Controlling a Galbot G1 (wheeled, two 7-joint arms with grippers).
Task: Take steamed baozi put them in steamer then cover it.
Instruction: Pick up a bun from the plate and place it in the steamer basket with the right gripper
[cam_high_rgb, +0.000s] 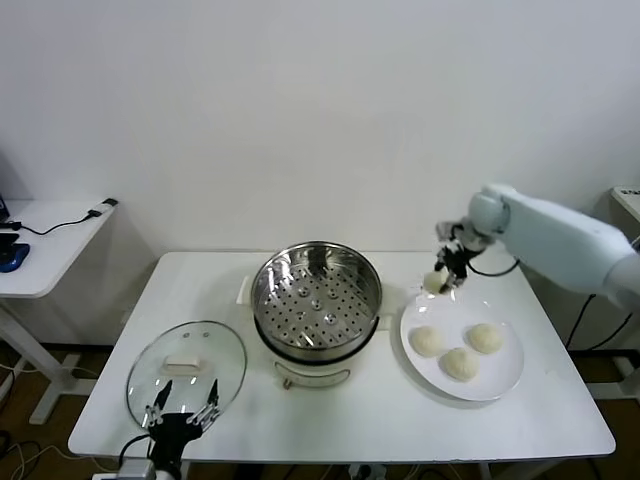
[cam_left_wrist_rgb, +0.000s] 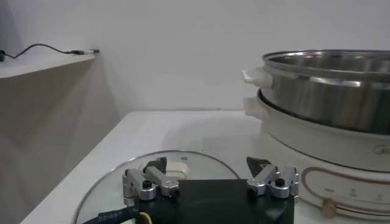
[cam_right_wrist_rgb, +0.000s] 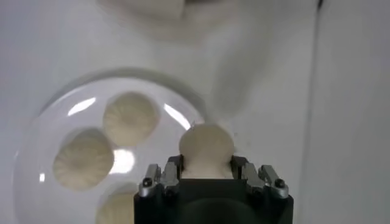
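Observation:
My right gripper (cam_high_rgb: 440, 281) is shut on one steamed baozi (cam_high_rgb: 434, 283) and holds it in the air above the far left edge of the white plate (cam_high_rgb: 505, 381). In the right wrist view the baozi (cam_right_wrist_rgb: 206, 146) sits between the fingers (cam_right_wrist_rgb: 172, 170). Three more baozi (cam_high_rgb: 426, 341) (cam_high_rgb: 485, 338) (cam_high_rgb: 459, 364) lie on the plate. The steel steamer (cam_high_rgb: 316, 297) stands open at the table's middle, its perforated tray bare. My left gripper (cam_high_rgb: 182, 412) is open, parked at the table's front left edge above the front of the glass lid (cam_high_rgb: 186, 370).
The glass lid with its white handle lies flat on the table left of the steamer; it also shows in the left wrist view (cam_left_wrist_rgb: 177, 170). A side table (cam_high_rgb: 45, 245) with cables stands at far left. The white wall is behind.

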